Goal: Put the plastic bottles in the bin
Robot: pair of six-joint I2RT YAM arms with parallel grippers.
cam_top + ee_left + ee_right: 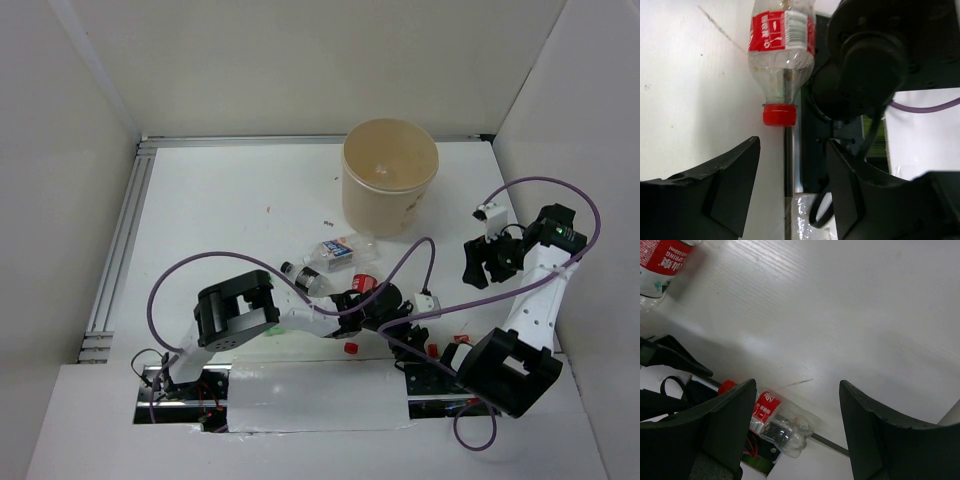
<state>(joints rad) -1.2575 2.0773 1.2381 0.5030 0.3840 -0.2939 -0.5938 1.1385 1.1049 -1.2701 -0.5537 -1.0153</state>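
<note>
As far as the pictures show, the task is hardly begun. The bin (pixel 380 215) stands at the far edge of the table (pixel 220 200), a little right of the middle, and in the top view I can make out no bottle inside it, only its pale bottom. At least four plastic bottles lie on the table. A blue-white labelled bottle (pixel 342 249), a clear bottle with a dark cap (pixel 305 279) and a red-labelled bottle (pixel 365 284) lie close together near the middle. A red-capped bottle (pixel 782 55) lies by the near edge, beside the base of the right arm. The left gripper (pixel 795 150) is low over the table with its jaws apart. It holds nothing, and the red-capped bottle lies just ahead of its fingertips, not between them. The right gripper (pixel 797 385) hangs toward the right edge, also with its jaws apart and nothing in them. In my judgement, every bottle that I can see has yet to be picked up and carried to the bin.
</note>
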